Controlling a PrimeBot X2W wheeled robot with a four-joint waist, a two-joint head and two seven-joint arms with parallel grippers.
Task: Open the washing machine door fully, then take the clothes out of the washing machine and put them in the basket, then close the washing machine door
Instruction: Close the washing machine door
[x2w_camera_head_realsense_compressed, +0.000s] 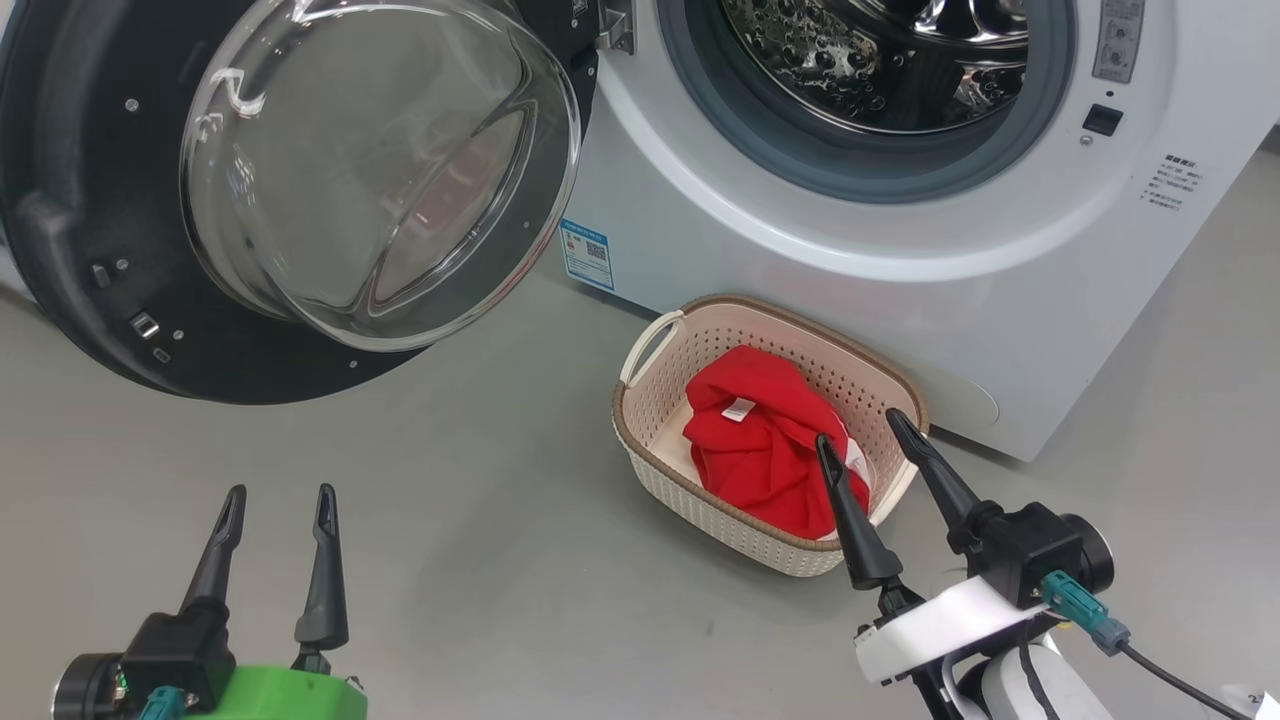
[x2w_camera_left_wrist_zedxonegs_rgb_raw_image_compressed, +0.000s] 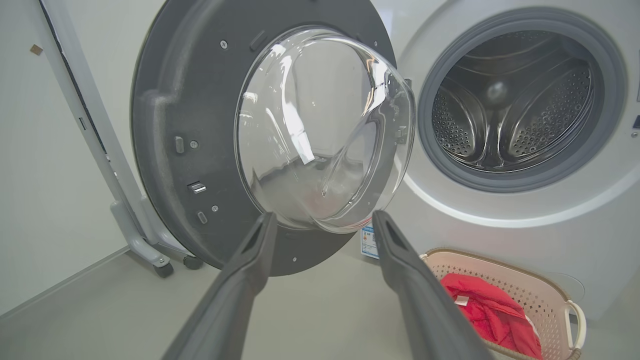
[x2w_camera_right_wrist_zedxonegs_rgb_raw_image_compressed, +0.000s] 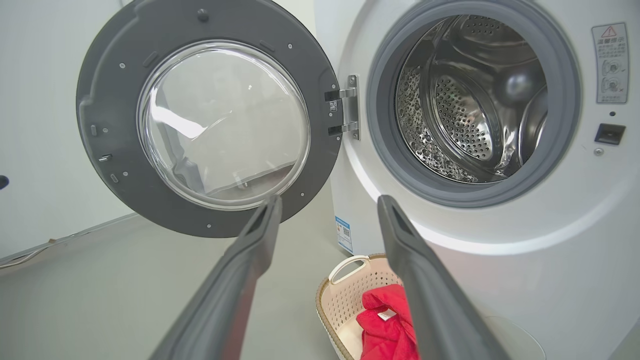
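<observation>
The washing machine door (x2w_camera_head_realsense_compressed: 90, 180) stands swung wide open to the left, its glass bowl (x2w_camera_head_realsense_compressed: 380, 170) bulging toward me. The washing machine (x2w_camera_head_realsense_compressed: 900, 260) shows its grey-ringed mouth and bare steel drum (x2w_camera_right_wrist_zedxonegs_rgb_raw_image_compressed: 465, 100), with no fabric visible inside. Red clothes (x2w_camera_head_realsense_compressed: 765, 440) with a small white label lie in the cream basket (x2w_camera_head_realsense_compressed: 650, 400) on the floor before the machine. My right gripper (x2w_camera_head_realsense_compressed: 860, 430) hangs open above the basket's near right side, holding nothing. My left gripper (x2w_camera_head_realsense_compressed: 280, 495) is open at the lower left, over bare floor, pointing at the door (x2w_camera_left_wrist_zedxonegs_rgb_raw_image_compressed: 190, 125).
Grey floor (x2w_camera_head_realsense_compressed: 480, 520) stretches between my left gripper and the basket. A white wall (x2w_camera_left_wrist_zedxonegs_rgb_raw_image_compressed: 45, 175) and a wheeled grey stand (x2w_camera_left_wrist_zedxonegs_rgb_raw_image_compressed: 145, 245) are behind the open door. The door hinge (x2w_camera_right_wrist_zedxonegs_rgb_raw_image_compressed: 350, 107) sits at the mouth's left.
</observation>
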